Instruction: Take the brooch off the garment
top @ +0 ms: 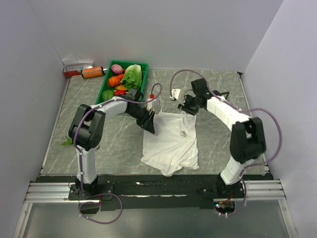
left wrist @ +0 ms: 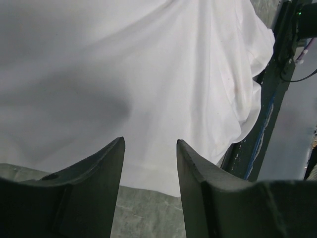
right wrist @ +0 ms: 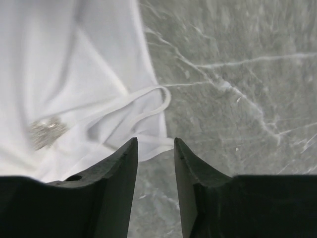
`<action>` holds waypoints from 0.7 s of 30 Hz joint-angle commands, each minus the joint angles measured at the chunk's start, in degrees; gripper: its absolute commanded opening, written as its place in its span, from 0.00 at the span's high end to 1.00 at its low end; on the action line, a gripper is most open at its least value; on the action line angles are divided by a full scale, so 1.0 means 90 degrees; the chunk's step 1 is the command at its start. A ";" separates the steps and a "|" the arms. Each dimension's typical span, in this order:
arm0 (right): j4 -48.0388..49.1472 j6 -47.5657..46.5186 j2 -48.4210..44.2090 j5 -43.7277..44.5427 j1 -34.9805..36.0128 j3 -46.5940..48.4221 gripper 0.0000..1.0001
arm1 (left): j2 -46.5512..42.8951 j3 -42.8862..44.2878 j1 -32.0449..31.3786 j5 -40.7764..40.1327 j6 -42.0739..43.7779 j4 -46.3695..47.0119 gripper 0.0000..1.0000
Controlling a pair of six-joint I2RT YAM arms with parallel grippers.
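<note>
Bolted side by side at the near edge of a grey marbled counter (top: 218,134), two robot arms reach toward the middle, where the garment (top: 168,144), a thin white sleeveless top, lies rumpled with its hem toward the near edge and its straps toward the far edge. On the left arm, the left gripper (top: 149,124) sits at the garment's upper left corner. In its wrist view the dark fingers (left wrist: 106,168) are spread apart, with only white cloth and a strip of bare counter showing between them. The right gripper (top: 187,108) hovers at the top right of the garment, beside a narrow looped strap (right wrist: 148,101). Its fingers (right wrist: 124,168) are parted by a narrow gap and grasp nothing; the strap's edge lies just beyond their tips. The brooch (right wrist: 45,133) appears in the right wrist view as a small glittering silver cluster pinned to the cloth, to the left of the strap; from above it is only a speck (top: 184,133) on the garment's right side. At the far left of the counter stands a green basket (top: 146,74) filled with vegetables.
</note>
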 commanded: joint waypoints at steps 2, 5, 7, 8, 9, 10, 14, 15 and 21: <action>-0.0918 -0.0917 -0.0882 -0.1209 0.0202 -0.0720 0.64 | -0.0507 0.0564 0.0202 -0.0155 0.0205 -0.0215 0.48; -0.1035 -0.1249 -0.0805 -0.1288 0.0397 -0.0965 0.67 | -0.0459 0.1129 0.0475 -0.0028 0.0194 -0.0527 0.47; -0.0929 -0.1463 -0.0726 -0.1093 0.0563 -0.1140 0.66 | -0.0352 0.1443 0.0613 0.0040 0.0301 -0.0966 0.47; -0.0841 -0.1552 -0.0668 -0.1034 0.0612 -0.1199 0.65 | -0.0332 0.1638 0.0720 0.0041 0.0341 -0.1045 0.47; -0.0753 -0.1630 -0.0619 -0.0966 0.0670 -0.1248 0.61 | -0.0312 0.1688 0.0769 0.0012 0.0360 -0.1171 0.47; -0.0675 -0.1766 -0.0570 -0.0782 0.0709 -0.1345 0.59 | -0.0312 0.1718 0.0789 -0.0008 0.0399 -0.1211 0.47; -0.0197 -0.1865 -0.0394 -0.0507 0.0729 -0.1512 0.55 | -0.0478 0.1543 0.0828 -0.0076 0.0468 -0.1192 0.46; -0.0128 -0.1865 -0.0355 -0.0448 0.0729 -0.1512 0.55 | -0.0517 0.1494 0.0828 -0.0077 0.0458 -0.1163 0.46; 0.0077 -0.1797 -0.0072 -0.0282 0.0788 -0.1522 0.56 | -0.0712 0.1230 0.0819 -0.0115 0.0390 -0.1055 0.46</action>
